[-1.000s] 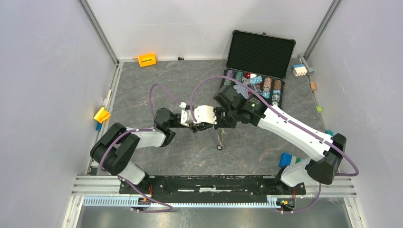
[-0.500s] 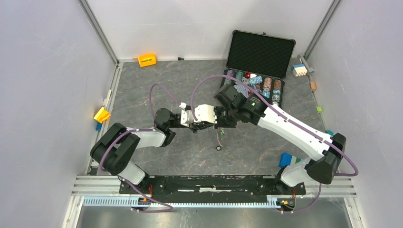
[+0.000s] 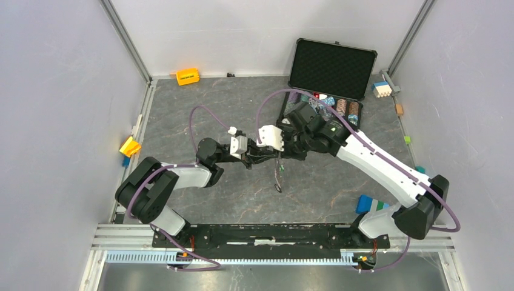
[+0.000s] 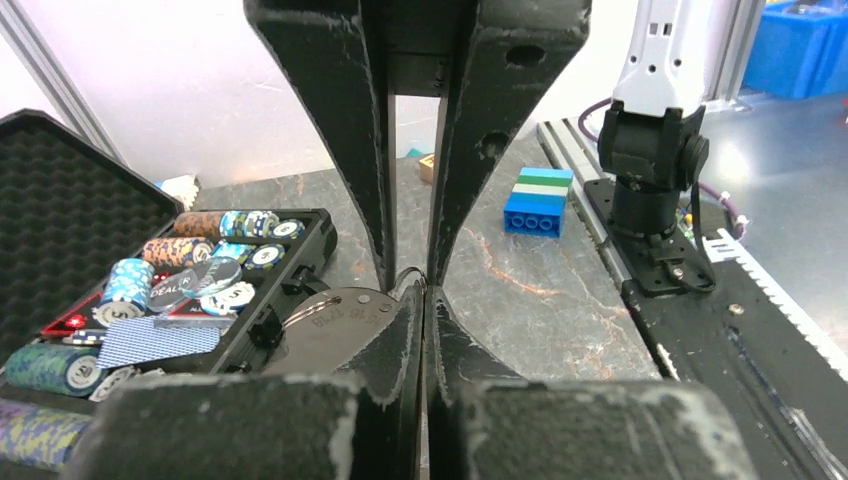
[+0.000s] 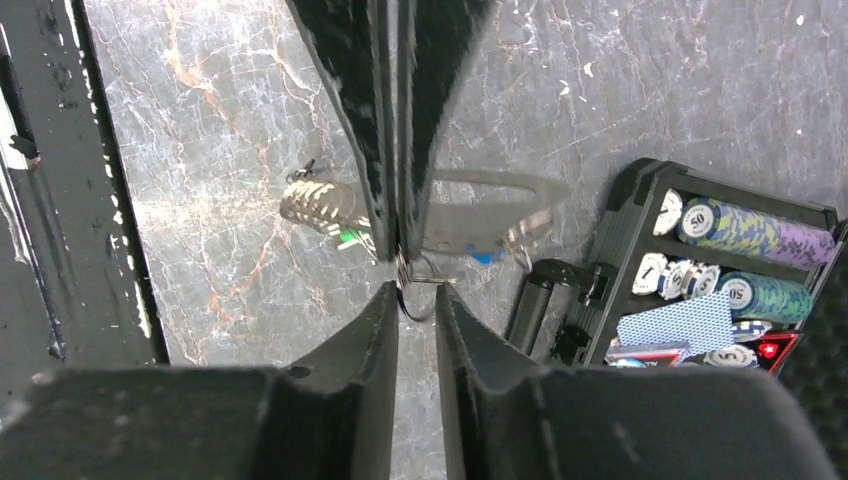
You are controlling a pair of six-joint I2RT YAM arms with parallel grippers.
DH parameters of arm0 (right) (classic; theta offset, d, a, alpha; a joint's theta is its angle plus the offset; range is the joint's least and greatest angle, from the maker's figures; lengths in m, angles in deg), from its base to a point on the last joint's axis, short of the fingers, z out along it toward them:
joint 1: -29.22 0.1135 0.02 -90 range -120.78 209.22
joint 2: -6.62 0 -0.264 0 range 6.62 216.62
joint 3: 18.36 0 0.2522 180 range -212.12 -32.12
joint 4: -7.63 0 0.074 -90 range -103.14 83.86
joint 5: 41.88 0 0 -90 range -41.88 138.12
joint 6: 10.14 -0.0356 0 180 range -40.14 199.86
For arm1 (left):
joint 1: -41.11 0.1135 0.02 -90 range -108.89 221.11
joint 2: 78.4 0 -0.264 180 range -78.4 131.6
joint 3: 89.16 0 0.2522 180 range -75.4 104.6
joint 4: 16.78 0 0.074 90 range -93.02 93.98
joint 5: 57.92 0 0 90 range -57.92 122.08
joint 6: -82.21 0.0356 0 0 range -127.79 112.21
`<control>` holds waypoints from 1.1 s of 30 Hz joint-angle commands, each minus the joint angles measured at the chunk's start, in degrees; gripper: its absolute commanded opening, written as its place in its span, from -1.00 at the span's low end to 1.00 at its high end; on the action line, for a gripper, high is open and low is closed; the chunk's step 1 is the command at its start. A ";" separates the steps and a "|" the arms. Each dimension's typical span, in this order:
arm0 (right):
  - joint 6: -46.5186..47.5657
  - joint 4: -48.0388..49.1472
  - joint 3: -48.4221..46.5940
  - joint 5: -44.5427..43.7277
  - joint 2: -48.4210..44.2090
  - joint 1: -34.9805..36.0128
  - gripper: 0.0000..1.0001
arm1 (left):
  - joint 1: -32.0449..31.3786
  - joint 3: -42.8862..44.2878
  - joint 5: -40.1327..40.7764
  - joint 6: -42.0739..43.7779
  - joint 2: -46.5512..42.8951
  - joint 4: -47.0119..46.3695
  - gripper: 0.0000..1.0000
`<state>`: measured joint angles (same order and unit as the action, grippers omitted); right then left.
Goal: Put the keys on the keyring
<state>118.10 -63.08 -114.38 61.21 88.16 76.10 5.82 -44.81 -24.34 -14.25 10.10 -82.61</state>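
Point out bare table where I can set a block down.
Free: far-left tabletop between the orange block and the left arm; the near strip between the dangling keyring and the base rail. Crowded: centre, where the right arm meets the left, and far right by the chip case.

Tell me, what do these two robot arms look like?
The left arm and right arm have white shells and chunky black joints. A purple cable loops along each. Both end in two black tapering fingers, scuffed pale at the edges.

White arms (image 3: 376, 167) with black joints (image 3: 209, 151), purple cables (image 3: 203, 109), scuffed black hands (image 4: 425, 300).
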 commanded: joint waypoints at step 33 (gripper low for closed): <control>-0.03 17.56 15.19 23.96 -12.72 -9.88 -0.55 | 0.30 2.36 3.73 -15.59 -3.68 -7.51 -0.96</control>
<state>119.28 -48.51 -99.17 83.30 75.24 66.54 6.06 -44.27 -22.33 -27.84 7.68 -85.45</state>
